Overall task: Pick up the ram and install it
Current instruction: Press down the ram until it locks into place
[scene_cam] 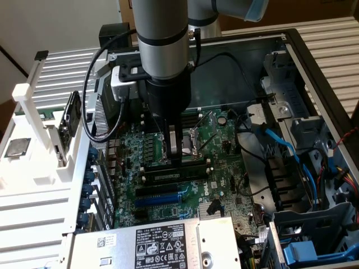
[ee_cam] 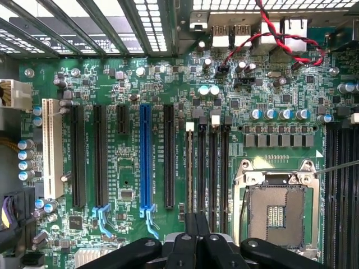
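Exterior view: the gripper [scene_cam: 175,159], fingers closed narrow, presses down at mid-frame onto the ram [scene_cam: 174,173], a dark stick lying in the black memory slots [scene_cam: 168,179] just below it. Its tips are partly hidden against the green motherboard [scene_cam: 224,162].

The end effector [ee_cam: 197,238] hangs over a green motherboard [ee_cam: 129,185], its dark fingers [ee_cam: 197,224] pressed together above the bank of black memory slots [ee_cam: 207,168]. A blue expansion slot [ee_cam: 145,157] and a white slot [ee_cam: 52,148] stand beside them. The open metal processor socket [ee_cam: 276,210] lies just beside the memory slots. Red and black twisted wires [ee_cam: 275,39] cross the board's edge.
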Motion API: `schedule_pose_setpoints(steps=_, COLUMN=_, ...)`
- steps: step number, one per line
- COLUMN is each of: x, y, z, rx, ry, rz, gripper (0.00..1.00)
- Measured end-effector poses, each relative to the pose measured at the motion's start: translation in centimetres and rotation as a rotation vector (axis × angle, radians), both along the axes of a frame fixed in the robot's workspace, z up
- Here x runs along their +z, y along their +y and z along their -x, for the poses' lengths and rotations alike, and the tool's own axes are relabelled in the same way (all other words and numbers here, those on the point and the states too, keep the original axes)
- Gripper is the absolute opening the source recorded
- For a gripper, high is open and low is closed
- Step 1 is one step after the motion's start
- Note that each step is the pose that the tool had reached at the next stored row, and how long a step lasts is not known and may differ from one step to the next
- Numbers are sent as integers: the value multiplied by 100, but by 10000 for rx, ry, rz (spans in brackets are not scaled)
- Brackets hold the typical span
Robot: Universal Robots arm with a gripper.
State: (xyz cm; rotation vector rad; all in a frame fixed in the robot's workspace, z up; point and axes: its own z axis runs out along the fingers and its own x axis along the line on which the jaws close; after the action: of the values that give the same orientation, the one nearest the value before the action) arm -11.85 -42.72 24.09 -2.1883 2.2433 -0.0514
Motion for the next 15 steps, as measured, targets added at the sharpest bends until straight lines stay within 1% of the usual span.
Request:
schedule_pose_setpoints(steps=1, x=22, y=0, z=0, rx=0, ry=-1, rz=-2, gripper=10)
schedule_pose_setpoints(steps=4, x=146, y=0, z=0, rx=0, ry=-1, rz=-1, gripper=10)
schedule_pose_setpoints(steps=8, x=153, y=0, z=0, rx=-10, ry=-1, rz=-1, gripper=10)
schedule_pose_setpoints(steps=9, x=154, y=-1, z=0, rx=-246, ry=0, rz=1, gripper=10)
schedule_pose_setpoints(steps=12, x=153, y=0, z=0, rx=-1199, ry=-1, rz=-1, gripper=10)
schedule_pose_setpoints(steps=14, x=153, y=0, z=0, rx=-1507, ry=-1, rz=0, gripper=10)
schedule_pose_setpoints(steps=15, x=153, y=0, z=0, rx=-1818, ry=-1, rz=-1, gripper=10)
